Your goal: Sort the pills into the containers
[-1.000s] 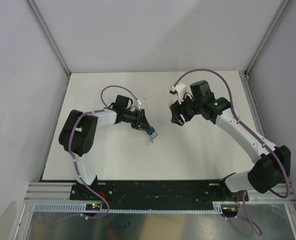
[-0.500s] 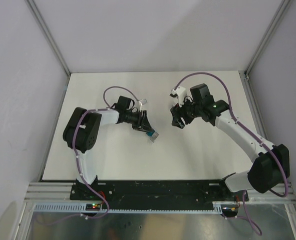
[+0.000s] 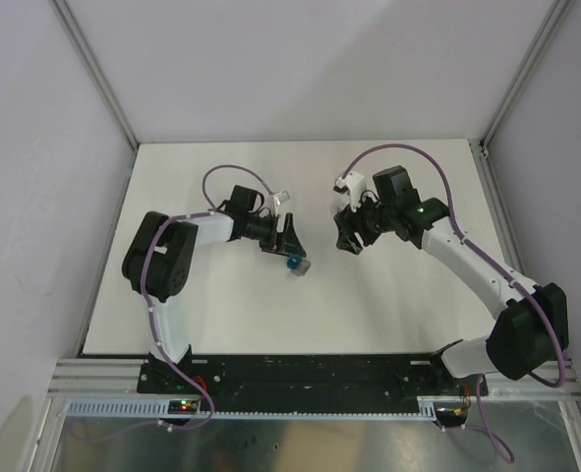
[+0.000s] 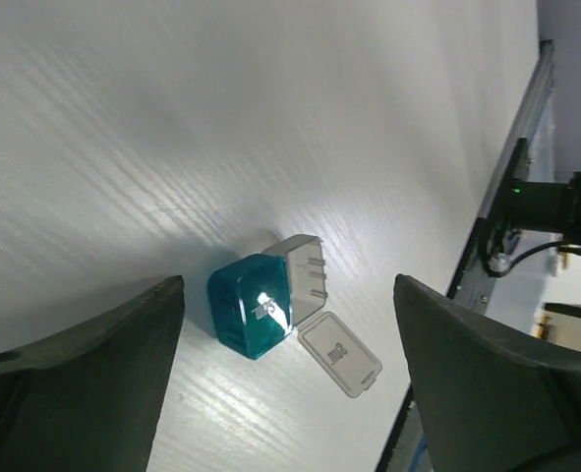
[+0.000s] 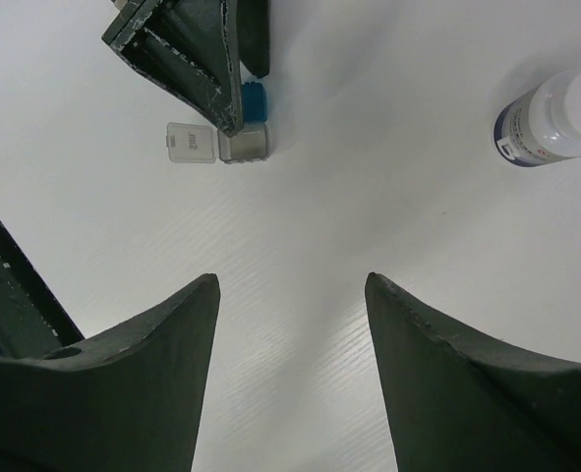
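Teal and grey joined plastic cube containers (image 4: 267, 305) sit near the middle of the white worktop (image 3: 221, 315), untouched between the wide-spread jaws of my left gripper (image 3: 288, 239), while my right gripper (image 5: 290, 285) hovers with jaws parted.

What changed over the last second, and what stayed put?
The left pincer opened and let go of the teal-and-grey container pair. The pair now sits on the table between the wide jaws, with the grey lid flipped open. The right pincer barely moved; it is still hovering, jaws apart and empty.
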Robot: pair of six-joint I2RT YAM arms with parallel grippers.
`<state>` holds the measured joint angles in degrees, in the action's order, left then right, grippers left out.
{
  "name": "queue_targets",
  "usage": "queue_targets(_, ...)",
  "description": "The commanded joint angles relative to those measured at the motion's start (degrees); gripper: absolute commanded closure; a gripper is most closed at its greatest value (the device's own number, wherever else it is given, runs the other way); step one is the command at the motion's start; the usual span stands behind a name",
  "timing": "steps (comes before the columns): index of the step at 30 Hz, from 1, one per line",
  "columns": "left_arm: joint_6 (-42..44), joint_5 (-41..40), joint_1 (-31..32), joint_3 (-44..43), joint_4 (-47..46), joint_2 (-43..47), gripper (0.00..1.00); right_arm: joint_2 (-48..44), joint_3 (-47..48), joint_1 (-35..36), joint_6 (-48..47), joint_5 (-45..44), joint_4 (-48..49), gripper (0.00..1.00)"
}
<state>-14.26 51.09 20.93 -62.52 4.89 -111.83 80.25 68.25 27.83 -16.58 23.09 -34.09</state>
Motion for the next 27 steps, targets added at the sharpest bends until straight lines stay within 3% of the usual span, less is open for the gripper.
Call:
queue_targets(1, 4.07, -4.24, -1.83, -0.83, 0.82, 5.31, 0.06, 0.78, 0.07, 0.19, -0.43, 1.43, 1.92, 0.34)
queue_targets(5, 8.25, -7.86, -3.63, 1.04, 2.32, 12.04, 0.01, 2.85, 0.04, 2.01, -0.40, -0.53, 2.91, 0.34)
queue_targets(20, 23.97, -23.12, -6.77, 15.98, 8.60, 36.76, 0.00, 16.43, 0.65, 15.39, -4.89, -12.08, 7.39, 0.35)
queue_targets(27, 30.12, -27.29, -9.97, 22.17, 12.01, 46.64, 0.00, 22.65, 4.53, 18.40, -5.27, -14.90, 7.72, 0.35)
